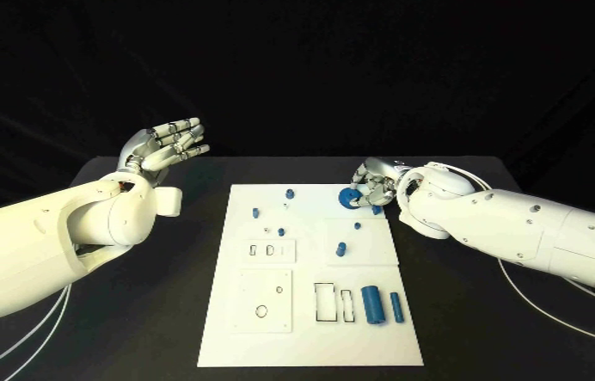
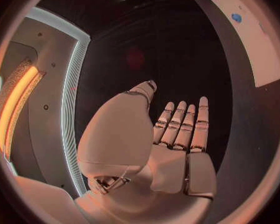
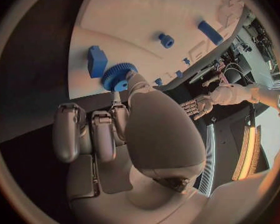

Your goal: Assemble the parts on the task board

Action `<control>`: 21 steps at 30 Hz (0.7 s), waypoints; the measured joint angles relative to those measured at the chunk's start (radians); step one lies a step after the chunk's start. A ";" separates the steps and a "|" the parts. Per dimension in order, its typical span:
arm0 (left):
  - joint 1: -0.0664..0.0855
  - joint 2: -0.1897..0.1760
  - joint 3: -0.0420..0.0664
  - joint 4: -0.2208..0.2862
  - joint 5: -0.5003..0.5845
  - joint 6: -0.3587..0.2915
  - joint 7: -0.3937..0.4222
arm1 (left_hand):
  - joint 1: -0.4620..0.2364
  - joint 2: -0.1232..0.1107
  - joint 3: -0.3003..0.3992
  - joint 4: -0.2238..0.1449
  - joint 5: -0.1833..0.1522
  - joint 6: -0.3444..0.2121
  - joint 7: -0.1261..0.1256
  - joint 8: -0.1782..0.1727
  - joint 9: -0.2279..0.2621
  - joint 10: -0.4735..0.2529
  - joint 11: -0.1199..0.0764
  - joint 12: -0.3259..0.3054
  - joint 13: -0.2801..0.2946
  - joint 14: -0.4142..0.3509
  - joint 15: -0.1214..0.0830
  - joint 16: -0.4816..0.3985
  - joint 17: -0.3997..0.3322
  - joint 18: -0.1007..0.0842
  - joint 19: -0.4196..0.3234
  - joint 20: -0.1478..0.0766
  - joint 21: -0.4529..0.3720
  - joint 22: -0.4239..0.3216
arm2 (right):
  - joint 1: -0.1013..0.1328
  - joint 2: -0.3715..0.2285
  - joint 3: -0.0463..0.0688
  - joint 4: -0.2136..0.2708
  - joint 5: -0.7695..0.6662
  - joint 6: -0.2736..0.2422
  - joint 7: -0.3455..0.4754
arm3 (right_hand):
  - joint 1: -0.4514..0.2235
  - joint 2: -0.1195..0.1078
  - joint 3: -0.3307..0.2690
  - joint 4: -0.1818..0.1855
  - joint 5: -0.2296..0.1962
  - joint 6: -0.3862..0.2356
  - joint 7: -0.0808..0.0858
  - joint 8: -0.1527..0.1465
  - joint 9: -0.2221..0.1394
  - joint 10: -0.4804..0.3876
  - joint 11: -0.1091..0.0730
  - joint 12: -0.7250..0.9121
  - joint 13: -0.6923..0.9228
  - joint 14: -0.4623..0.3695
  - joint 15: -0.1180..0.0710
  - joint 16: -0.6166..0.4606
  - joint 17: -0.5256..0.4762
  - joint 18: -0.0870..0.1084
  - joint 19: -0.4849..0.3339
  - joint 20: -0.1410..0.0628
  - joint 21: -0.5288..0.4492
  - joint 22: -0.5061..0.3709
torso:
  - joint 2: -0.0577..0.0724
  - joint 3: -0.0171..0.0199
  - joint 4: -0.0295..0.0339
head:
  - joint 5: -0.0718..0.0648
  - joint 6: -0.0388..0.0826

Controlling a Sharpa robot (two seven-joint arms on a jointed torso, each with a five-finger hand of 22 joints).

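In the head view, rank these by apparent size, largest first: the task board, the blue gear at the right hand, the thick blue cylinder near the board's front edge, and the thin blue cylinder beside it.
1. task board
2. thick blue cylinder
3. thin blue cylinder
4. blue gear, partly hidden by the right hand and farther from the camera, so its place after the thin cylinder is unsure.

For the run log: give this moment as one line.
right hand: pinches blue gear at task board far edge | left hand: open, raised off board

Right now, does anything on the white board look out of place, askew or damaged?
Nothing stands out. The blue parts lie apart on the task board, and no damage shows. The right hand holds a blue gear at the board's far edge. The left hand hangs open, off the board.
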 measured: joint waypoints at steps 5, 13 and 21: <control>0.000 0.000 0.000 0.000 0.000 0.002 0.000 | 0.000 0.000 0.000 0.000 0.000 0.004 0.000 0.000 0.000 0.006 -0.001 0.000 0.000 0.000 0.000 0.000 -0.001 0.000 0.000 0.000 0.000 0.000 | -0.003 0.002 -0.002 0.007 -0.003 -0.016 -0.001 | 0.000 0.000 0.023 0.000 0.002 0.016 -0.005 0.005 -0.004 0.013 -0.006 0.010 0.000 0.000 0.000 0.000 0.000 0.000 0.004 -0.004 0.003 0.000 | 0.000 -0.0001 -0.0002 | 0.000 -0.001; 0.000 -0.001 0.000 0.001 0.000 0.006 0.000 | 0.000 0.000 0.000 0.000 0.000 0.008 0.000 0.000 0.000 0.010 -0.003 0.000 0.000 0.000 0.000 0.000 -0.001 0.000 0.003 -0.003 0.000 0.001 | -0.008 0.000 -0.004 0.030 -0.035 -0.061 -0.013 | 0.014 -0.014 0.109 -0.003 -0.009 0.038 -0.006 0.011 -0.006 0.031 -0.017 0.029 0.000 0.001 -0.007 0.004 0.000 0.000 0.016 -0.016 0.018 0.000 | 0.000 -0.0003 -0.0004 | 0.001 0.001; 0.000 0.000 0.000 0.003 0.000 0.008 0.000 | 0.000 0.000 0.000 0.000 0.000 0.008 0.000 0.000 0.000 0.010 -0.004 0.000 0.000 0.000 0.000 0.000 -0.002 0.000 0.007 0.000 0.000 0.001 | -0.008 -0.015 -0.001 0.115 -0.085 -0.140 -0.041 | 0.009 -0.026 0.156 -0.001 -0.014 0.038 -0.006 0.011 -0.006 0.039 -0.018 0.033 0.000 0.000 -0.008 0.008 0.000 0.000 0.025 -0.018 0.034 0.000 | 0.000 0.0000 -0.0007 | 0.005 0.002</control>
